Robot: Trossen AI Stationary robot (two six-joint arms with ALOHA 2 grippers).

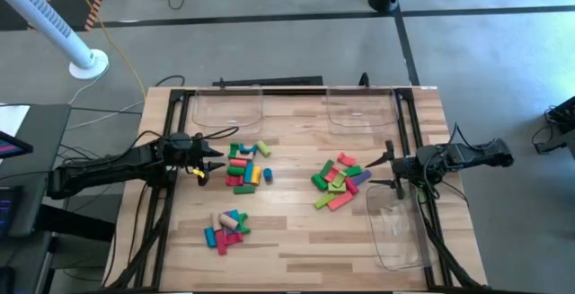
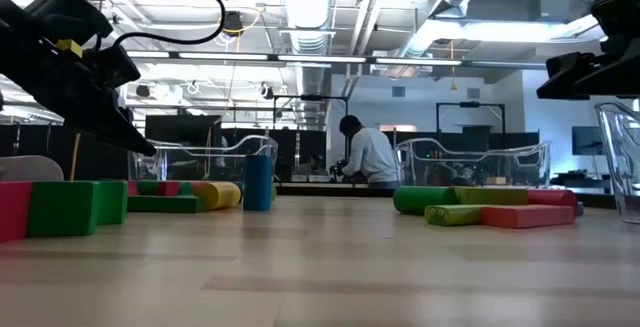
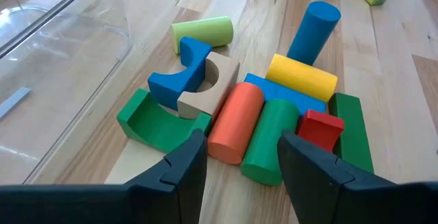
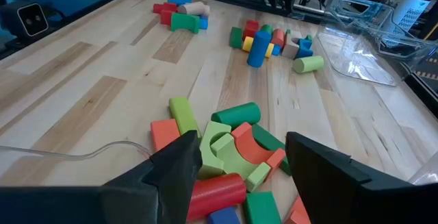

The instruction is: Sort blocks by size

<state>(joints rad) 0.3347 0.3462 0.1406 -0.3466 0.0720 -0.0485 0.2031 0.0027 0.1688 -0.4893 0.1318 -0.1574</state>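
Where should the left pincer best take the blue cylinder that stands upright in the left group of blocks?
Probably from above, closing on the round side wall of the blue cylinder near its top. It stands upright beyond the yellow cylinder, so its upper half is free and no neighbours crowd its base.

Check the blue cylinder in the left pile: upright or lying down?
Upright. The blue cylinder stands on end in the low view, taller than the yellow cylinder lying beside it.

3 block piles (image 1: 244, 164), 3 trays (image 1: 226, 107)
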